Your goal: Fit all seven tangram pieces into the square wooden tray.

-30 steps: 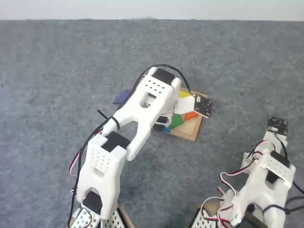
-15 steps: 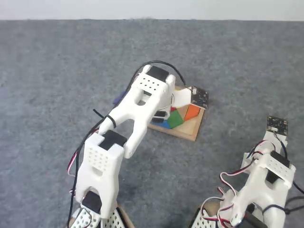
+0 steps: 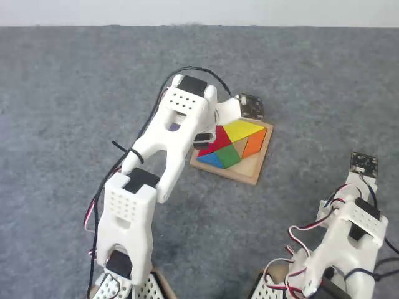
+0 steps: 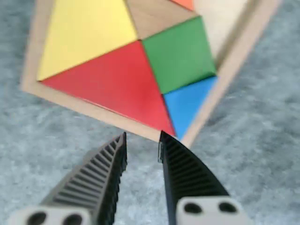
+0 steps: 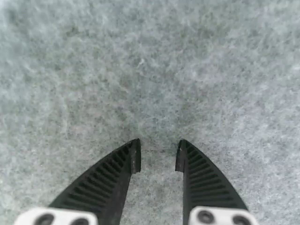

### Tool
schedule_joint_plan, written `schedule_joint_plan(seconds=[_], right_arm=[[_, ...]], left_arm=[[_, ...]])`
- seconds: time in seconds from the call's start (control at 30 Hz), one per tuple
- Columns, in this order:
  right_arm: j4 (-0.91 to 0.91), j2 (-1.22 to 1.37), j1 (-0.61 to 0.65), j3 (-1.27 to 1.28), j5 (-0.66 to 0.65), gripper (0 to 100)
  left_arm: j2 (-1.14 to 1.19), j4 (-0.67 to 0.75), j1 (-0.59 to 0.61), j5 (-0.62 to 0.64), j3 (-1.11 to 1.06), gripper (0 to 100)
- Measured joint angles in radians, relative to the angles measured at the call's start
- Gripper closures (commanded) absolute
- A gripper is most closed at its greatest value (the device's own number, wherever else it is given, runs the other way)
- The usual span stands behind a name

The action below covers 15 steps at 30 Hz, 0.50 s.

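Note:
The square wooden tray (image 3: 242, 176) lies mid-table and holds a yellow triangle (image 3: 242, 130), a red triangle (image 3: 218, 141), a green square (image 3: 230, 155), a blue triangle (image 3: 209, 160), a plain wooden triangle and an orange piece (image 3: 252, 146). A purple piece (image 3: 174, 127) on the carpet peeks through the left arm (image 3: 181, 124), which stretches over the tray's left side. In the left wrist view, my left gripper (image 4: 142, 140) hovers slightly open and empty just outside the tray rim (image 4: 84, 107), near the red triangle (image 4: 112, 84) and blue triangle (image 4: 187, 105). My right gripper (image 5: 157, 147) stands open and empty over bare carpet.
Grey carpet covers the table. The right arm (image 3: 349, 237) is folded at the near right, well away from the tray. A plain wooden triangle lies inside the tray between the yellow triangle (image 4: 84, 35) and green square (image 4: 180, 54).
The left arm has swung left and farther back, uncovering the pieces in the tray and covering the purple piece. The right arm has not moved.

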State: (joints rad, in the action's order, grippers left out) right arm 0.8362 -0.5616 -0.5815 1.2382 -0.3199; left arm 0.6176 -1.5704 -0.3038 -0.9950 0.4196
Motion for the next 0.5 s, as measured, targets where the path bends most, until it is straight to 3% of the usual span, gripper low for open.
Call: schedule_joint_plan(seconds=[0.33, 0.5], right_arm=[[0.0, 0.0, 0.0, 0.0, 0.0, 87.3], [0.0, 0.0, 0.0, 0.0, 0.0, 87.3]], left_arm=[[0.0, 0.002, -0.06, 0.041, -0.04, 92], [0.0, -0.097, -0.115, 0.048, -0.04, 92]])
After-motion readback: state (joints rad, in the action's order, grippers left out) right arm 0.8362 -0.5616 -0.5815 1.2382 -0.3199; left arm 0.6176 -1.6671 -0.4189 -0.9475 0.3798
